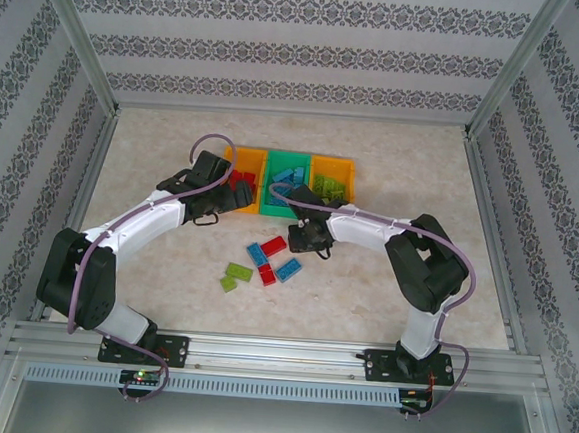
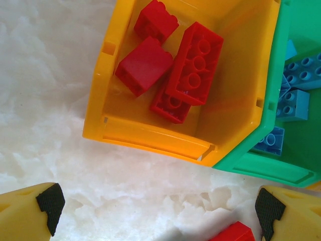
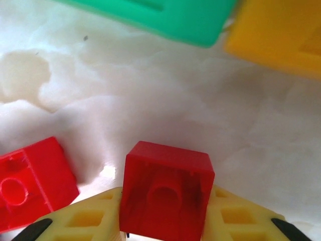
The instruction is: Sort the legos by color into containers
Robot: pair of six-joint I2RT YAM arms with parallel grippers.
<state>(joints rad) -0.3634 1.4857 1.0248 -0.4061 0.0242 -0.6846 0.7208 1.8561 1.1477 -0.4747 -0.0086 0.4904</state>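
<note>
The containers stand in a row: a left orange bin (image 1: 246,163) holding red legos (image 2: 193,63), a green bin (image 1: 288,166) holding blue legos (image 2: 301,75), and a right orange bin (image 1: 333,167) with lime pieces. My left gripper (image 2: 158,216) hangs open over bare table just in front of the left orange bin (image 2: 150,135), nothing between its fingers. My right gripper (image 3: 165,213) is shut on a red lego (image 3: 168,183), whose hollow underside faces the camera. It is in front of the green bin (image 3: 165,17). A second red lego (image 3: 32,183) lies to its left.
Loose legos lie mid-table in front of the bins: blue (image 1: 257,253), red (image 1: 274,244), blue (image 1: 288,270), red (image 1: 268,275) and lime green (image 1: 239,271). A red brick corner (image 2: 233,232) shows near the left gripper's right finger. Metal frame rails edge the table.
</note>
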